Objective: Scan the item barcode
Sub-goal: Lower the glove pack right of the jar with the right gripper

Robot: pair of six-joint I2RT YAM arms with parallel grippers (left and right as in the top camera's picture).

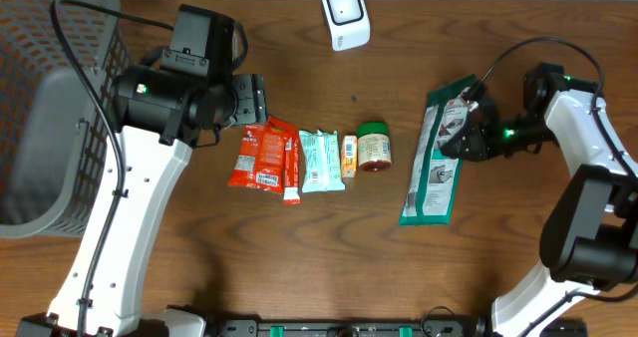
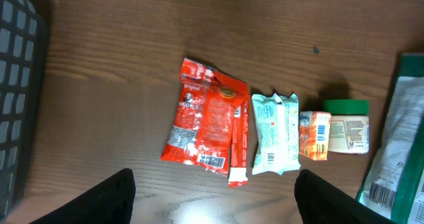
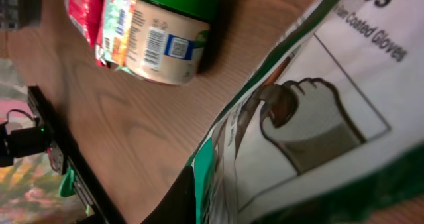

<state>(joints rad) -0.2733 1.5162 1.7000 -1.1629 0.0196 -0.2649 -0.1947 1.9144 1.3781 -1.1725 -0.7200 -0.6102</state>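
Right of the white scanner (image 1: pixel 345 16) and nearer the robot than it: one flat green glove package (image 1: pixel 431 172), held tilted off the table by the right gripper.

- Long axis: runs roughly toward and away from the scanner, slightly tilted. The scanner sits off the far end and to the left.
- Barcode (image 2: pixel 380 193): face up, at the end of the package farther from the scanner.
- Right gripper (image 1: pixel 467 130): at the middle of the package's right long edge. It is clamped on the pack; whether it is starting to let go cannot be told from these views.
- Left gripper (image 1: pixel 249 100): left of the scanner, released, fingers wide with nothing between them, above the snack row (image 1: pixel 289 158).
- Judgement: the right arm is much the nearer. The package likely needs turning so that its far-end barcode faces the scanner.
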